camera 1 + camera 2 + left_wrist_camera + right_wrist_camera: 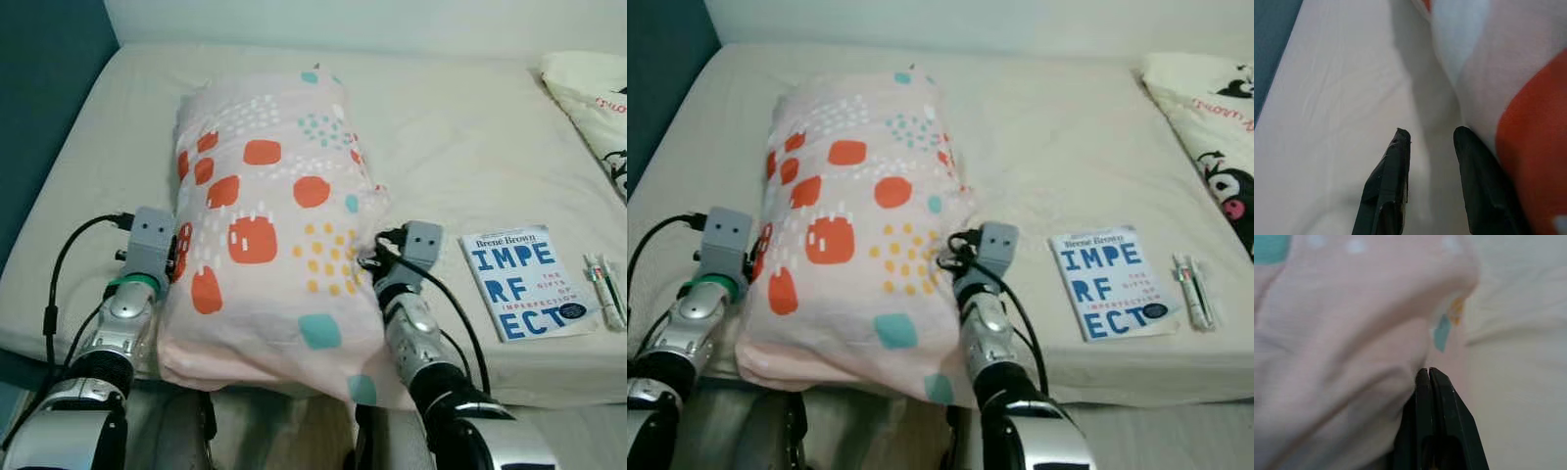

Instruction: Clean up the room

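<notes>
A pink pillow (265, 215) with orange, yellow and teal spots lies lengthwise on the bed (470, 127), its near end hanging over the front edge. My two arms flank it. On the pillow's left side, my left gripper (1430, 132) is open low over the sheet. One finger (1479, 186) rests against the pillow's side, and nothing lies between the fingers. My right gripper (1425, 371) is shut, its tips pressed against the pillow's right side. No fabric is pinched between them.
A blue and white book (524, 284) lies on the bed right of my right arm, with pens (605, 289) beside it. A white cushion with a cartoon print (1215, 127) is at the far right. A teal wall (39, 98) borders the bed's left.
</notes>
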Controlling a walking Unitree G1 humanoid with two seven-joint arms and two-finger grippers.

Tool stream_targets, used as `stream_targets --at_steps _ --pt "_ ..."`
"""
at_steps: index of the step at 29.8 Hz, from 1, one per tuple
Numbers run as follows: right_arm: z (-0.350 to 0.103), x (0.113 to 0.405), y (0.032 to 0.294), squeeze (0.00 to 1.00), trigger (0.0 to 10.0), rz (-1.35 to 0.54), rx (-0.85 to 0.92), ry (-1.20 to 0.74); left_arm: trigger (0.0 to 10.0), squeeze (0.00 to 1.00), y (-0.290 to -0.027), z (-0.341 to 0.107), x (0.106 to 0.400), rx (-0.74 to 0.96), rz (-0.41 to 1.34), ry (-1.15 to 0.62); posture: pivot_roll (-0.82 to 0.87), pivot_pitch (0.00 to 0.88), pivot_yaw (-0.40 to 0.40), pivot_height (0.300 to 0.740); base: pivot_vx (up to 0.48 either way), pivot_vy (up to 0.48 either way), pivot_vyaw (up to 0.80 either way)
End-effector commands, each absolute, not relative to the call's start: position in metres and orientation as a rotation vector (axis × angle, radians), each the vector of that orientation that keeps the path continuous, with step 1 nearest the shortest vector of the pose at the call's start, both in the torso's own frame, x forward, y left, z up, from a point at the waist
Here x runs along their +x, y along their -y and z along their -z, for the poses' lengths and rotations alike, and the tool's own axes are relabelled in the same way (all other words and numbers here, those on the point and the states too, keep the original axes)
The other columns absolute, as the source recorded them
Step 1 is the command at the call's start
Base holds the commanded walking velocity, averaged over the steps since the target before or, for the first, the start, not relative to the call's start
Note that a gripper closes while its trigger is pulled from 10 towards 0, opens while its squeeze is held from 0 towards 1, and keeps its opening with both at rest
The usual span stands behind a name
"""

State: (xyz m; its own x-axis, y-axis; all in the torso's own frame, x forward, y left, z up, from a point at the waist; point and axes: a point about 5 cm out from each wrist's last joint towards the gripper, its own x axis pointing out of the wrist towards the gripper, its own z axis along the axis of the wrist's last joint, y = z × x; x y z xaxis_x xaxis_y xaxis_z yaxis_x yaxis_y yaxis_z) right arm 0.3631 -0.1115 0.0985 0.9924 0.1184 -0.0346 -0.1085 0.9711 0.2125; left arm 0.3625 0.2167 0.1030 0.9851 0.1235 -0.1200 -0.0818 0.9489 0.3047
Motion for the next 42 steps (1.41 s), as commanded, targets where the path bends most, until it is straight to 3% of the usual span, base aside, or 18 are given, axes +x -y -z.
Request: stream_targets --at_steps 1,16,21,30,35,42 --pt "-0.084 0.354 0.097 0.00 10.0 -0.174 0.191 -0.100 10.0 0.00 -0.213 -0.084 0.354 0.304 -0.085 -0.207 0.05 0.093 0.043 0.546 0.000 0.000 0.00" --pt "-0.074 0.348 0.089 0.00 10.0 -0.217 0.149 -0.137 10.0 0.00 -0.206 -0.076 0.349 0.202 -0.103 -0.185 0.03 0.093 0.022 0.546 0.000 0.000 0.00" --pt "-0.075 0.349 0.098 0.00 10.0 -0.194 0.144 -0.130 10.0 0.00 -0.241 -0.081 0.340 0.210 -0.253 -0.123 0.02 0.092 0.028 0.546 0.000 0.000 0.00" --pt "-0.076 0.349 0.099 0.00 10.0 -0.192 0.141 -0.130 10.0 0.00 -0.269 -0.081 0.327 0.265 -0.467 -0.107 0.02 0.091 0.025 0.546 0.000 0.000 0.00" --pt "-0.076 0.349 0.099 0.00 10.0 -0.194 0.138 -0.129 10.0 0.00 -0.262 -0.075 0.328 0.252 -0.434 -0.150 0.02 0.090 0.024 0.546 0.000 0.000 0.00" --pt "-0.072 0.345 0.088 0.00 10.0 -0.255 0.123 -0.141 10.0 0.00 -0.203 -0.067 0.344 0.094 -0.150 -0.194 0.00 0.086 0.019 0.546 0.000 0.000 0.00"
